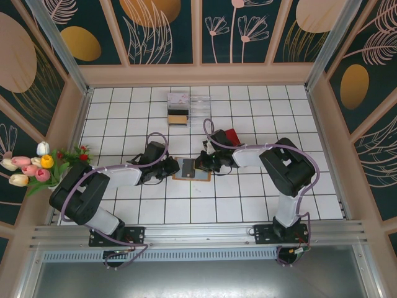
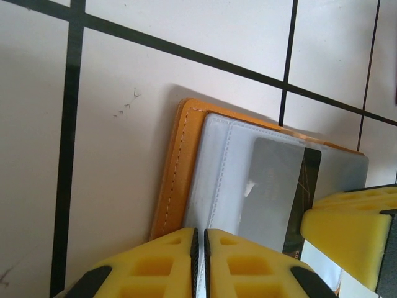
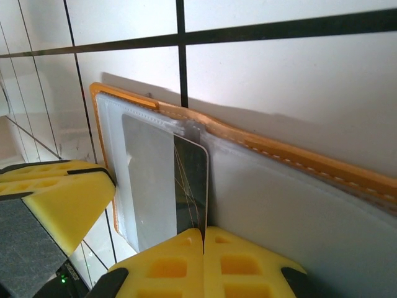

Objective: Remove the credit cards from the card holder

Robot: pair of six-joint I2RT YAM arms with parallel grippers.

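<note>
The card holder lies open on the white tiled table, tan-orange rim around grey-blue panels. One credit card sticks partly out of a clear pocket, its dark end bare and the rest grey behind the plastic. My right gripper is shut on the card's dark end, at the holder's right side. My left gripper is at the holder's left side. Its pads are almost together and pinch the edge of the pale panel.
A clear plastic box stands at the back of the table. A red object lies just behind the right arm. Artificial tulips sit at the left wall. Framed walls close in the table on three sides.
</note>
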